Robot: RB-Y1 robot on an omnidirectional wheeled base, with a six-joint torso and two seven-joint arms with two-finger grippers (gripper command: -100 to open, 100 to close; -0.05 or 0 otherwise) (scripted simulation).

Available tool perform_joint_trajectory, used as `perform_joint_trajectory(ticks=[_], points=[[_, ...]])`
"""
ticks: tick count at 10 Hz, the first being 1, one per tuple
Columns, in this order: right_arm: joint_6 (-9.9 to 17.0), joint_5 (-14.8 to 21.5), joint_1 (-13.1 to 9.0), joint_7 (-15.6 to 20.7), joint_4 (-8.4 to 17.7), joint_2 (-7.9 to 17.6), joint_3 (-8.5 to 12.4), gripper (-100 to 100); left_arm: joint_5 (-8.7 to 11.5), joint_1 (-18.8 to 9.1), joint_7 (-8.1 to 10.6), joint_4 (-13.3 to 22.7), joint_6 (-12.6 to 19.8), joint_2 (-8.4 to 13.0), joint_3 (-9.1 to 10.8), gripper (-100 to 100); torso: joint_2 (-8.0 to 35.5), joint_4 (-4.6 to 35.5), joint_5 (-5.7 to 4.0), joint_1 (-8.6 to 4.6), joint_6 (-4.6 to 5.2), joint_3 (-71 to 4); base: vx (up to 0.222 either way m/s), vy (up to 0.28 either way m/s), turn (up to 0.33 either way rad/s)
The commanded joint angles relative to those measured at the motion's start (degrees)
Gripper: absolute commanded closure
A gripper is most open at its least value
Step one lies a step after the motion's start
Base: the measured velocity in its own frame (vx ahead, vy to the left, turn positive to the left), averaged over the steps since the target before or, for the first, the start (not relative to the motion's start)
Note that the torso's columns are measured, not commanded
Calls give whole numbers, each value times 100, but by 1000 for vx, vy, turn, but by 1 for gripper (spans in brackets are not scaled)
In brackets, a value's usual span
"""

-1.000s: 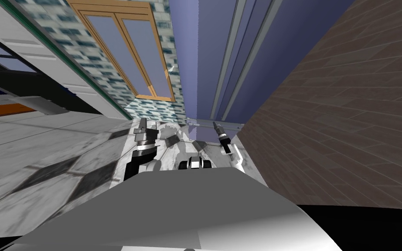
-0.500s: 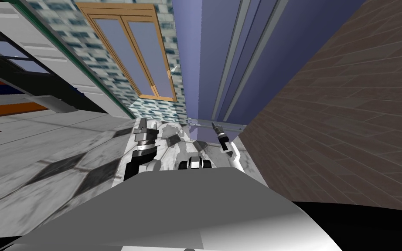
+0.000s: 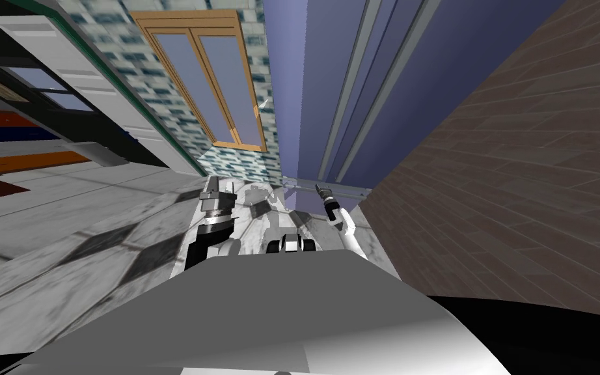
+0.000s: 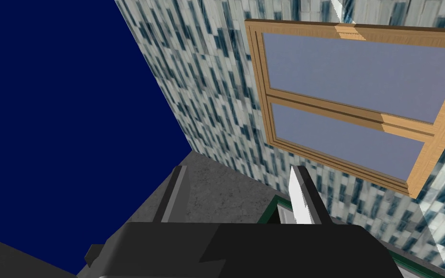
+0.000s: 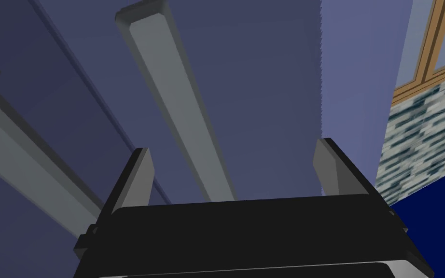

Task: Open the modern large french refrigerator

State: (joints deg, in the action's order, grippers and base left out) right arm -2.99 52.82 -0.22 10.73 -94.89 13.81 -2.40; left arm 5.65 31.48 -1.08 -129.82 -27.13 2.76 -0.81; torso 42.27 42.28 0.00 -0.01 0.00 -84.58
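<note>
Straight ahead of me, at the far end of the marbled floor with its dark diamond inlays, stands the refrigerator, a tall flat-fronted slab in smooth, matte blue-violet. Two long handles run up its doors side by side, close to the seam between them. Both are straight, square-edged bars in dull grey with blunt ends.

My right gripper is raised to the lower part of the doors, pointing up along them. Its two thin grey blades are spread wide and hold nothing. The left handle passes through the gap between them, nearer one blade than the other, and I cannot see either blade touching it. The right handle lies outside the gap, beyond that nearer blade. Past the other blade the door ends in a sharp vertical edge, and a paler lilac side panel of the refrigerator shows beyond it.

To the right of the refrigerator, a wall of brown, brick-like courses runs back toward me, rough-looking and dull beside the plain doors.

My left gripper is raised on the left, beside the tiled wall and well apart from the refrigerator. Its blades are also parted, with nothing between them.
</note>
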Motion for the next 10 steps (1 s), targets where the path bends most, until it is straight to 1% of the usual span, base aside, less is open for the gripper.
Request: perform_joint_trajectory(ticks=[1, 2, 3, 4, 5, 6, 7, 8, 9, 10], points=[[129, 442, -239, 162, 462, -28, 75, -100, 0, 0, 0, 0, 0, 0, 0, 0, 1, -1, -1, 1, 2, 1, 15, -4, 89], [129, 535, -239, 162, 506, -28, 75, -100, 0, 0, 0, 0, 0, 0, 0, 0, 2, 0, 0, 2, 0, 1, 12, -4, 38], [275, 746, -409, 241, 736, -3, 71, -100, 0, 0, 0, 0, 0, 0, 0, 0, 3, 1, 0, 1, 2, 1, 12, -3, 65], [275, 834, -409, 241, 779, -3, 71, -100, 0, 0, 0, 0, 0, 0, 0, 0, 1, 0, 0, 2, -1, 1, 12, -5, 45], [419, 1056, -577, 319, 1038, 23, 66, -100, 0, 0, 0, 0, 0, 0, 0, 0, 2, 0, 0, 1, 2, 1, 15, -4, 78], [419, 1126, -577, 319, 1050, 23, 66, -100, 0, 0, 0, 0, 0, 0, 0, 0, 1, 0, 0, 1, 0, 1, 12, -5, 42], [561, 1349, -743, 395, 1293, 49, 62, -100, 0, 0, 0, 0, 0, 0, 0, 0, 2, 0, 0, 1, 1, 1, 11, -6, 74], [561, 1413, -743, 395, 1320, 49, 62, -100, 0, 0, 0, 0, 0, 0, 0, 0, 1, 0, 0, 1, -1, 1, 11, -5, 39], [700, 1647, -905, 469, 1584, 76, 58, -100, 0, 0, 0, 0, 0, 0, 0, 0, 2, 0, 0, 1, 2, 1, 12, -6, 70], [700, 1693, -905, 469, 1586, 76, 58, -100, 0, 0, 0, 0, 0, 0, 0, 0, 1, 0, 0, 0, 0, 1, 12, -5, 36]])
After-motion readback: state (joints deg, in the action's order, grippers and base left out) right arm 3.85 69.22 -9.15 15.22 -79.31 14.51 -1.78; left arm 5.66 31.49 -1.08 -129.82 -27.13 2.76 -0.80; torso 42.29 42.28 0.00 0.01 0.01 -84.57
